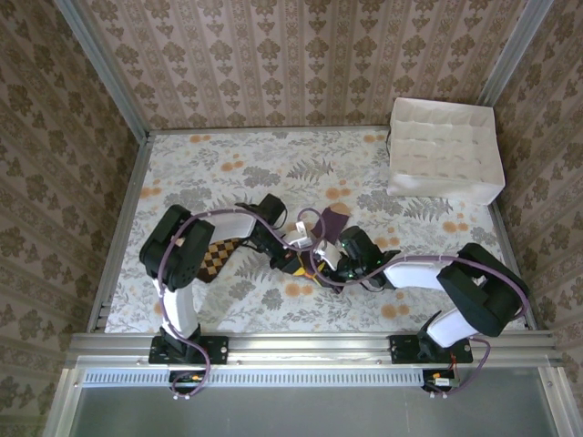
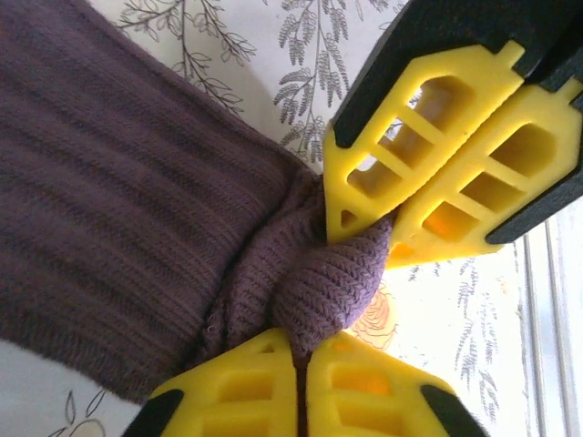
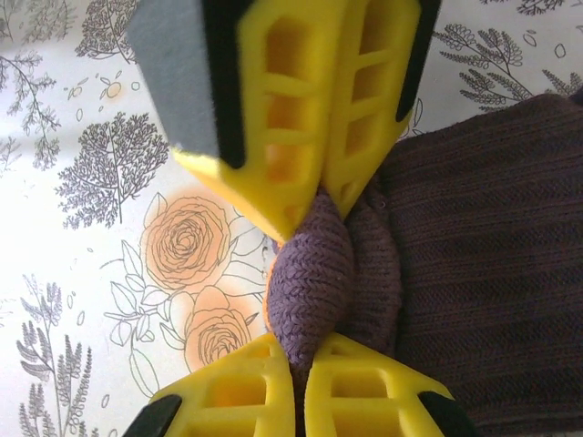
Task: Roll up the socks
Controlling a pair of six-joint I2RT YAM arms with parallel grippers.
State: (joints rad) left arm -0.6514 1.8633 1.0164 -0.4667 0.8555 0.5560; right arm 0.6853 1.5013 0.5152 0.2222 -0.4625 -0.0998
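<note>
I'm watching both arms working on the purple sock (image 2: 118, 209) at the centre of the top view. The left claw (image 2: 297, 350) is pinching shut on a bunched knob of purple knit at the bottom of its own wrist picture. The right claw (image 3: 299, 357) is clamping closed on that same knob from the opposite side, so the fabric is being squeezed between the two. The rest of that sock is lying flat on the table (image 1: 228, 173), spreading to the left in the left wrist view and to the right in the right wrist view. The brown sock (image 1: 215, 259) is lying flat at centre left of the top view, partly under the left arm and apart from the pinch.

I'd judge this to be the start of the roll on the purple sock: one end is gathered and nothing is wound yet. The next move is probably calling for one claw to hold the knob while the other lets go and turns fabric over it, without the knit slipping free.

The wrist views are showing the grip plainly, with closed fingers and puckered knit, while the top view is crowding that spot with cables and arms. The top view is adding the layout: where the brown sock is lying, and a white box (image 1: 444, 150) at upper right.
</note>
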